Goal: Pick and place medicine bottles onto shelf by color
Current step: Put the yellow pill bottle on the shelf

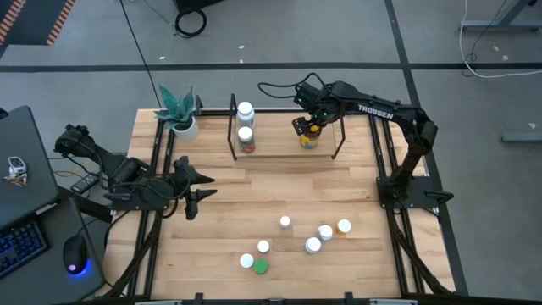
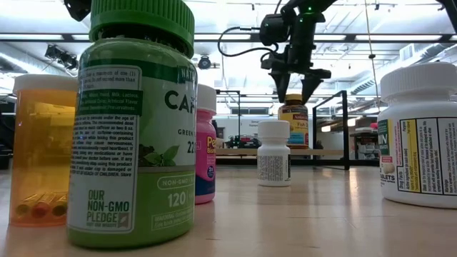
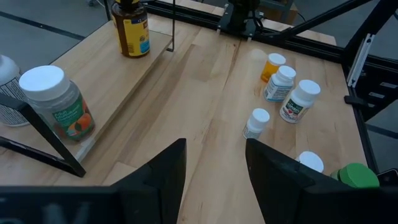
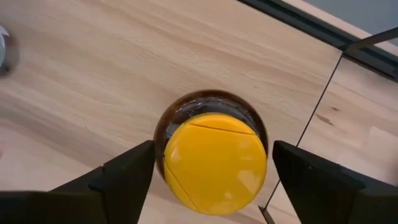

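Landmark: the shelf [image 1: 284, 155], a black rod rack on a pale wooden base, stood at the far side of the table [image 1: 254, 195].
Right gripper: the right gripper [image 4: 211, 171] hung directly over the shelf's right end, its fingers spread wide on either side of the amber bottle [image 4: 211, 155] and not touching it.
Amber bottle: yellow-capped, it stood upright on the shelf base near the right end loop, and looked already set down.
Other shelved bottles: two white-capped bottles [image 1: 246, 127] stood at the shelf's left end, well apart from the amber one.
Left gripper: the left gripper [image 1: 196, 188] waited in front of the shelf's left end, above bare table, fingers parted and holding nothing.
Loose bottles: several white-capped bottles [image 1: 318, 237], an orange one [image 1: 344, 226] and the green-capped bottle [image 1: 260, 266] sat grouped well in front of the shelf, across its whole width.
Stage, as judged: release of the amber bottle done; most bottles left to sort.
Risk one: a finger could clip the yellow cap if the lift drifted sideways, tipping the bottle off the narrow base.
Risk two: the right end loop stood close beside the gripper, and a swing outward could snag it and shift the whole shelf.
Risk three: the loose bottles stood crowded, so spread fingers might knock a neighbour over.
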